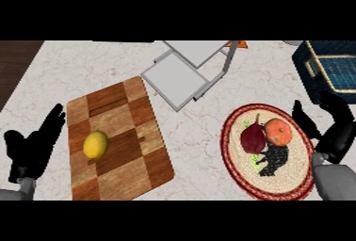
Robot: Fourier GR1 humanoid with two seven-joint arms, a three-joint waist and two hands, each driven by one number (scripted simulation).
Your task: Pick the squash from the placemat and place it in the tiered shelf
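**Squash on the placemat, both hands empty**

Head view: the squash [253, 137], dark red with a thin stem pointing away from the robot, lies on the round placemat [292, 175] at the right of the pale marble tabletop [198, 146]. It sits left of the mat's middle. A round orange fruit [278, 131] lies right beside it on the side nearer the right hand, so close that they look to be touching. The placemat has a speckled cream middle and a red patterned rim.

The right hand [338, 134] stands at the placemat's right edge, just beside the orange fruit and apart from the squash. Its fingers are released and lightly bent, with nothing between them.

The left hand [29, 147] shows at the view's left edge, beside the near left side of a wooden cutting board [132, 157]. Its fingers are straight, pointing away from the robot, and it holds nothing. A lemon [96, 144] rests on the board, left of its middle.

The tiered shelf [177, 77], made of grey-white flat trays set one over the other, stands at the far middle of the tabletop, between the board and the placemat and well apart from the squash. A dark blue basket [332, 66] sits at the far right corner, beyond the right hand.
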